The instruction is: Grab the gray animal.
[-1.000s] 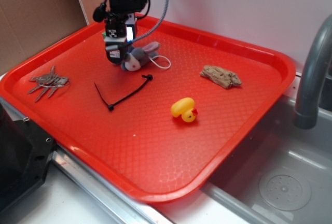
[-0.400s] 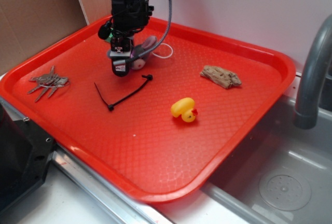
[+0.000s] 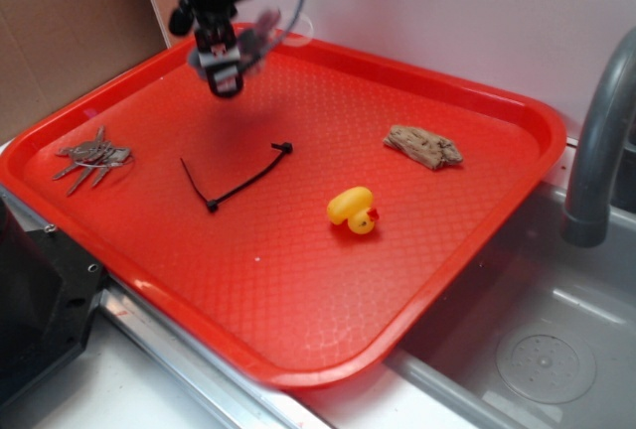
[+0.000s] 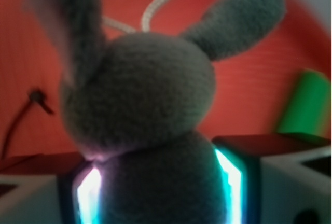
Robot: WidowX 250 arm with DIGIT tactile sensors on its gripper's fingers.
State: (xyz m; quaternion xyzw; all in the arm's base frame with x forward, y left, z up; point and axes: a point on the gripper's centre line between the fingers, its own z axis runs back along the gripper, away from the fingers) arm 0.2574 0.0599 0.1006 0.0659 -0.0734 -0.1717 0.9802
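The gray animal (image 4: 140, 110) is a small gray plush with long ears and a white string loop. It fills the wrist view, its body pinched between my two fingers (image 4: 85, 193). In the exterior view my gripper (image 3: 227, 60) is shut on the gray animal (image 3: 256, 34) and holds it in the air above the far left part of the red tray (image 3: 298, 280). The toy is motion-blurred there, with its string loop trailing to the right.
On the tray lie a gray spiky bundle of metal pieces (image 3: 91, 159) at the left, a black zip tie (image 3: 237, 179), a yellow rubber duck (image 3: 354, 211) and a brown piece of wood (image 3: 423, 146). A sink and gray faucet (image 3: 596, 141) are at the right.
My gripper has risen off the tray and moved slightly back and left, carrying the gray animal with it. The toy no longer rests on the tray.
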